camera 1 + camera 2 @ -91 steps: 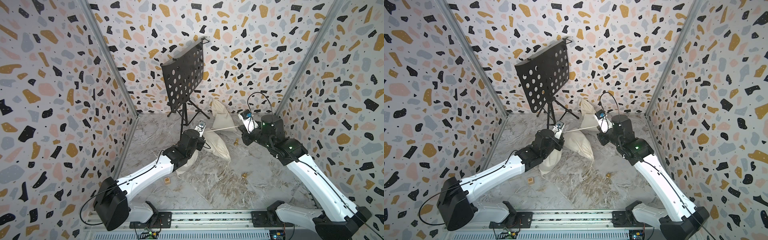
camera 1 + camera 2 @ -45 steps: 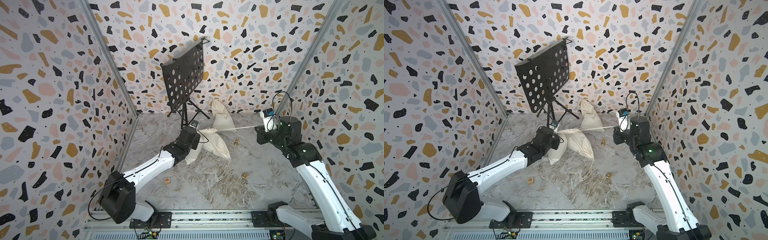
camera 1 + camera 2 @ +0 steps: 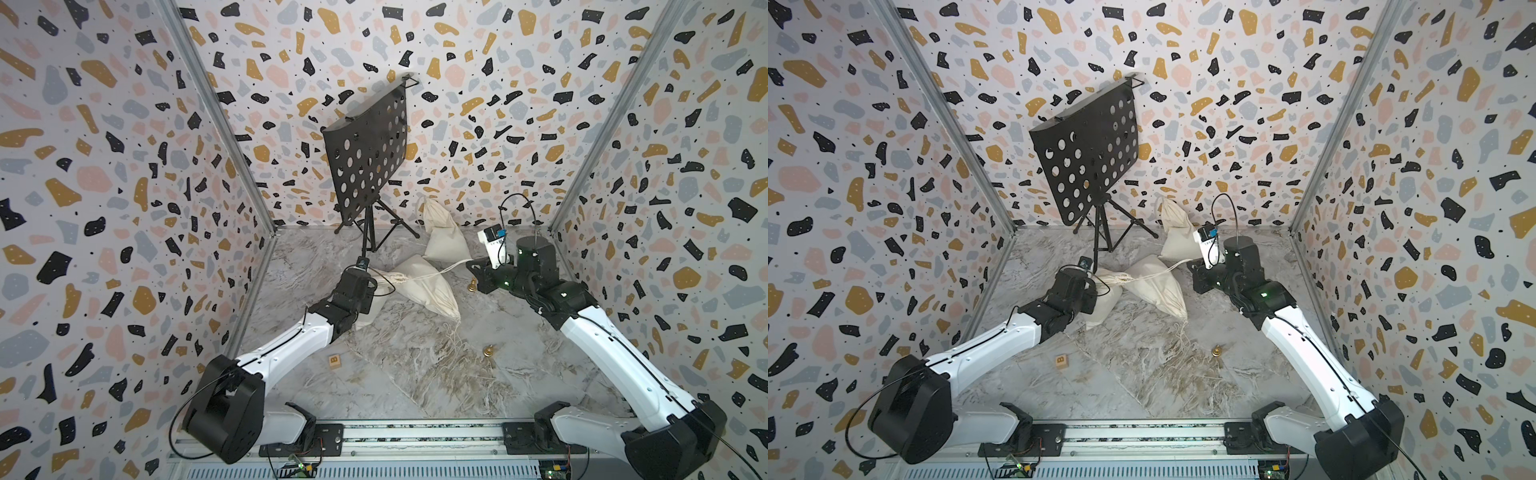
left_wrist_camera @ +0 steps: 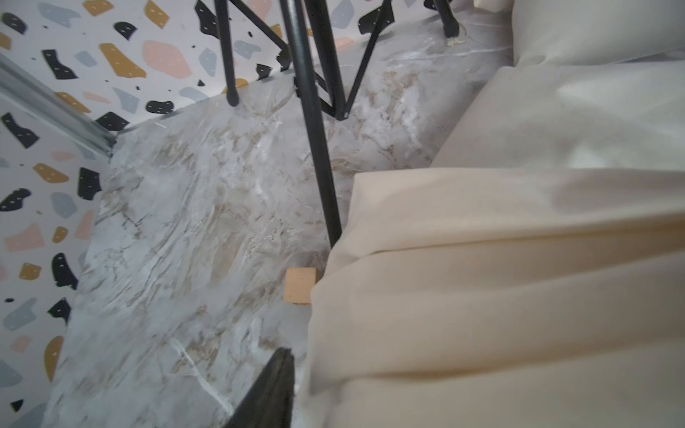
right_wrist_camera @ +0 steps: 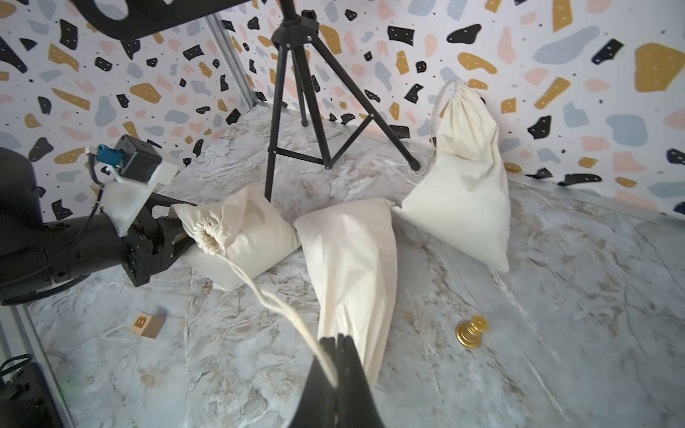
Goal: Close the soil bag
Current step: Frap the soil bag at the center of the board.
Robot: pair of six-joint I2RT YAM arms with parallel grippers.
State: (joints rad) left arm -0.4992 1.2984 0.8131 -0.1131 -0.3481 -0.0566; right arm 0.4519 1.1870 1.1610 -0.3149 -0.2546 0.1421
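My left arm stretches low toward the worktop's back edge. Its gripper is released, jaws apart at the gathered neck of the soil bag, which lies left of centre by the music stand's foot. My right arm bends in from the right edge, gripper clenched on the drawstring running from the bag's mouth. A wooden block toward the front-left corner reads "B".
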